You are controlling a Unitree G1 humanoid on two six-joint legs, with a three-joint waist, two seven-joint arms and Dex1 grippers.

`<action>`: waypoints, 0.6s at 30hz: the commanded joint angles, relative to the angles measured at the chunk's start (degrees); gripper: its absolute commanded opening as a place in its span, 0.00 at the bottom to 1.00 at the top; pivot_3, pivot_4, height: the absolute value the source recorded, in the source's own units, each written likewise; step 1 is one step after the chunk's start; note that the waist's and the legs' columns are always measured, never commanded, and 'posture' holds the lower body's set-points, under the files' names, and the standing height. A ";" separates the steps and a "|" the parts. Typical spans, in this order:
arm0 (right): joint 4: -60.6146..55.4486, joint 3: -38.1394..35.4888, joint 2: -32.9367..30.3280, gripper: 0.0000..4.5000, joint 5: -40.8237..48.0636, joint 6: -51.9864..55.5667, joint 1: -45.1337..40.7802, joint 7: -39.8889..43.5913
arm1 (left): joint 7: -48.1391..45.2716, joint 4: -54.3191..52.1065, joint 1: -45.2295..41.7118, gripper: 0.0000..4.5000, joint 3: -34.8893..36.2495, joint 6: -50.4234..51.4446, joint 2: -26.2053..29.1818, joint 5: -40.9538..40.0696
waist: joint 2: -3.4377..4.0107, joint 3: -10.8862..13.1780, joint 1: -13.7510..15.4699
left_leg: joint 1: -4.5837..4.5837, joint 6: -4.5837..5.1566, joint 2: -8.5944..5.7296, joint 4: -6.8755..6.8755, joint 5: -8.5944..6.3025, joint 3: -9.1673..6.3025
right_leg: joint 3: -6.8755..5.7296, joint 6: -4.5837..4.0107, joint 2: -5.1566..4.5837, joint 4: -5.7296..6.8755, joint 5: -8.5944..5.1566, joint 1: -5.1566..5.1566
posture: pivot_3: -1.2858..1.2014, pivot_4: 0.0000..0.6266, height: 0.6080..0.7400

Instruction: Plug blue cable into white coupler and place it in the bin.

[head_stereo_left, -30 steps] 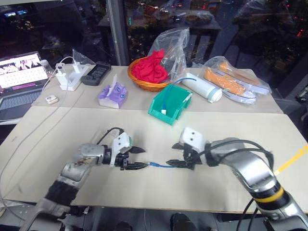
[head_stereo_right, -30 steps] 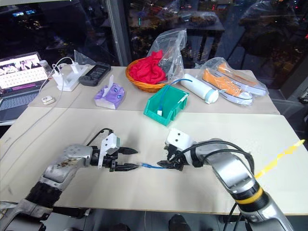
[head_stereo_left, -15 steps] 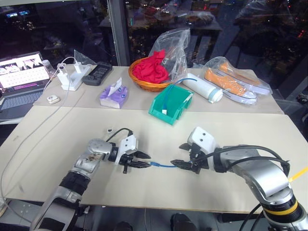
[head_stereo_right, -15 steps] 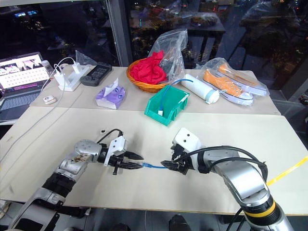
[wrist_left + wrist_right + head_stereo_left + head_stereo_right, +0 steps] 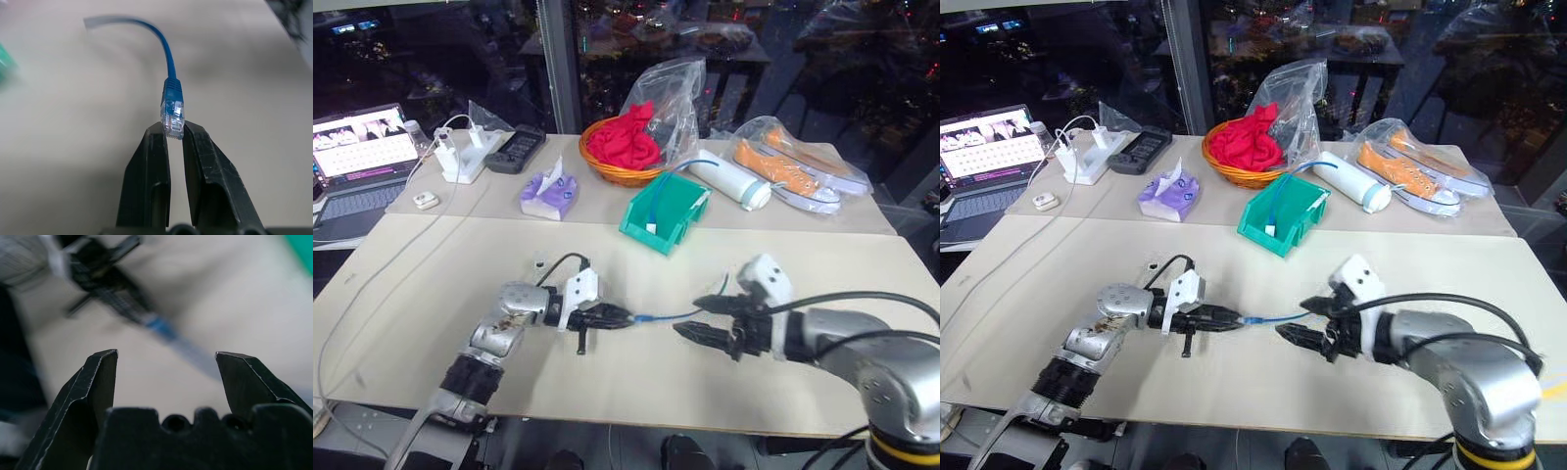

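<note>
Left gripper clamped on the clear plug of the blue cable; plug pinched between the two black fingertips, blue boot and cord running out past them. Cable held above the table, nearer the front edge than the bin, cord trailing toward the right gripper with the free end close beside its upper finger. Right gripper spread wide, nothing between its fingers; from its wrist view, cable and left gripper visible beyond the gap, blurred.

Bin at the rear of the table, just in front of the wicker basket with red cloth. Another blue cord and a small white piece inside the bin; cannot tell whether that piece is the white coupler. Tissue pack left of the bin; white cylinder and bagged orange shoes to its right. Laptop and white charger block far left of the bin.
</note>
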 commanded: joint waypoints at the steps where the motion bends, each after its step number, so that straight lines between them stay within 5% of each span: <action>1: -3.39 -3.91 4.62 0.82 10.17 4.73 1.49 -4.55 | 4.08 -8.07 1.99 0.01 0.89 3.17 -0.64 -1.59 | 0.02 -0.01 -0.30 | 0.00 0.00 -0.01 0.01 0.00 0.01 | 0.02 0.00 -0.01 -0.01 0.00 0.00 | 0.52 0.24 0.87; 8: 0.32 -6.06 27.88 0.82 7.68 10.68 -3.11 -24.65 | 7.73 -14.33 4.00 0.01 0.56 7.13 -1.20 -2.58 | 0.09 -0.01 -0.87 | 0.09 -0.09 0.01 0.04 0.05 0.00 | 0.06 -0.02 0.04 0.22 -0.03 -0.03 | 0.52 0.24 0.87; 18: 4.98 -11.76 44.14 0.82 13.52 7.74 -5.85 -39.94 | 8.04 -14.07 4.07 0.01 0.21 6.98 -0.69 -2.60 | 0.23 -0.03 -0.95 | 0.06 -0.17 0.04 -0.14 0.10 -0.03 | -0.02 -0.04 0.04 0.13 -0.04 -0.07 | 0.52 0.24 0.87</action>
